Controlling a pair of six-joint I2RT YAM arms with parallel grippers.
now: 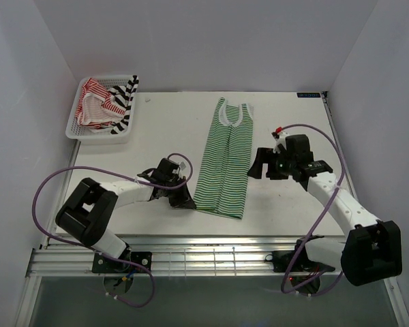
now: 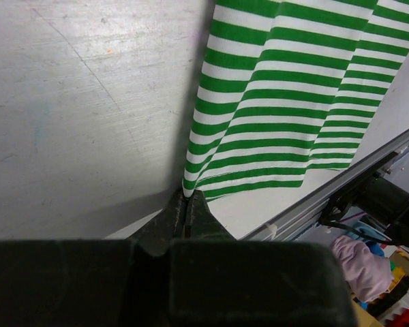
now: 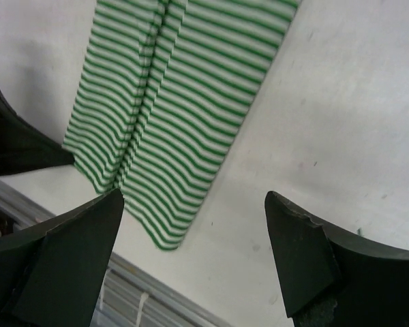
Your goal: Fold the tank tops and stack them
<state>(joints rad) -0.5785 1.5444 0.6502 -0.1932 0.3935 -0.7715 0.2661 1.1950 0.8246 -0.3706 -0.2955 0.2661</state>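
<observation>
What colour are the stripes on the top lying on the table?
Green and white. The tank top shows best in the top external view.

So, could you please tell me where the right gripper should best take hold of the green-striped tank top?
Probably the near right hem corner, approached from the right. The green-striped tank top lies flat as a long strip, the left gripper pinches its near left corner, and the open right gripper hovers beside its right edge.

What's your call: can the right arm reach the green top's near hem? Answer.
Probably yes. The right gripper hangs open beside the green tank top, bare table between; the left gripper pinches only its near left corner.
</observation>
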